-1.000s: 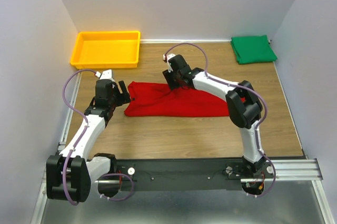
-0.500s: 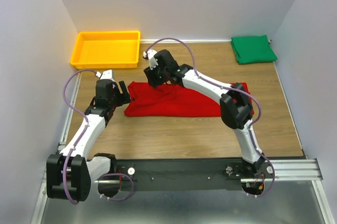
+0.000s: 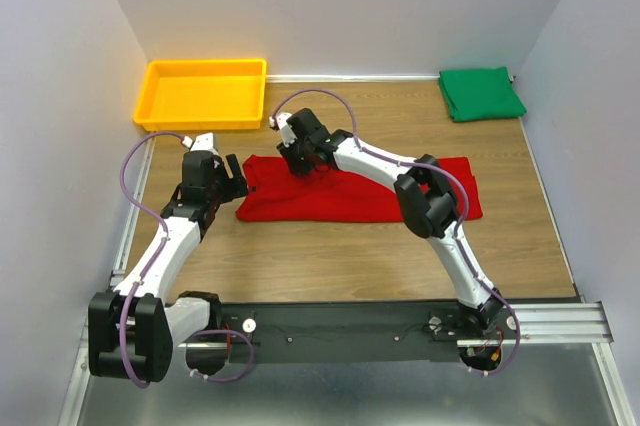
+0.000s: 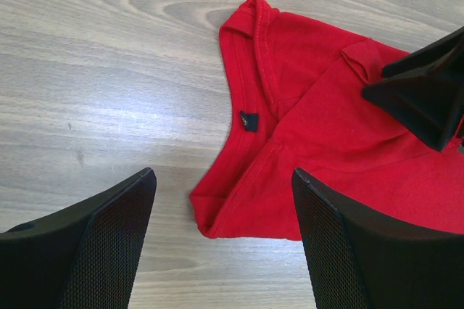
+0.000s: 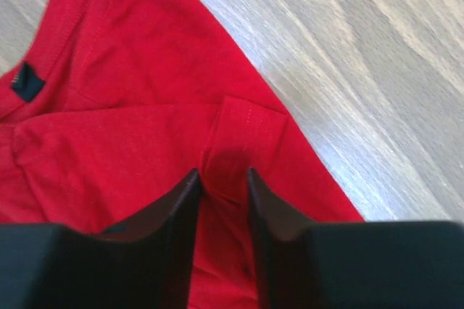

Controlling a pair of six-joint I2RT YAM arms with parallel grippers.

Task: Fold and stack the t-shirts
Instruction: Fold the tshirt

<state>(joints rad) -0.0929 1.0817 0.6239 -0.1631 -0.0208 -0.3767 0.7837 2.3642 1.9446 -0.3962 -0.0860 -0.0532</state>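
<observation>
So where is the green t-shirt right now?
In the top view, the green t-shirt lies folded at the far right corner of the table, well apart from the red t-shirt.

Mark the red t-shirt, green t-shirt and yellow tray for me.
red t-shirt (image 3: 340, 204), top external view, flat middle of its body
green t-shirt (image 3: 482, 93), top external view, centre of the folded cloth
yellow tray (image 3: 200, 122), top external view, near wall
</observation>
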